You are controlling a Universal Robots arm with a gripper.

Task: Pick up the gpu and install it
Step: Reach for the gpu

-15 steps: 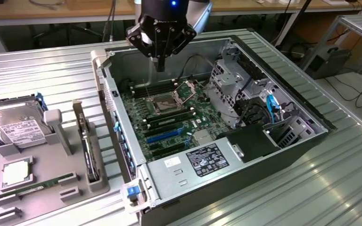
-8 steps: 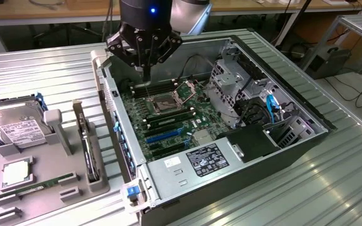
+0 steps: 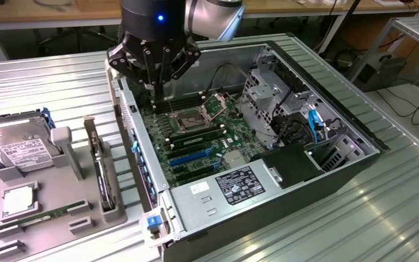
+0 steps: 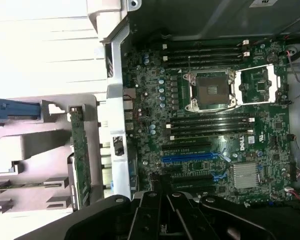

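Over the far end of an open computer case (image 3: pixel 355 128), at about eleven o'clock in the exterior view, hangs the robot's gripper (image 3: pixel 156 82), pointing down toward the green circuit board (image 3: pixel 195 136) inside. The gripper is closed, and I can make out nothing in its grasp.

The graphics card (image 3: pixel 102 169) is not yet picked up. It stands on edge in a slot of a grey holder (image 3: pixel 57 218) on the ribbed metal table (image 3: pixel 49 82). That puts it just beside the case's outer wall, at about eight o'clock in that view and well apart from the gripper. Its silvery bracket end points away from the camera. A hard drive (image 3: pixel 17 144) sits in the holder at nine o'clock, and a narrow memory stick (image 3: pixel 39 216) lies at seven o'clock.

From the wrist camera, the same card (image 4: pixel 80 155) shows edge-up beside the case wall, and a blue card slot (image 4: pixel 190 157) crosses the board.

By its look, the card is light, thin and stiff, yet delicate, with small parts on its faces that a hard squeeze could damage. The free upper edge seems the natural place to hold it: pinched across the two flat faces near the middle, so it stays level, and clear of the bracket and of the edge seated in the holder
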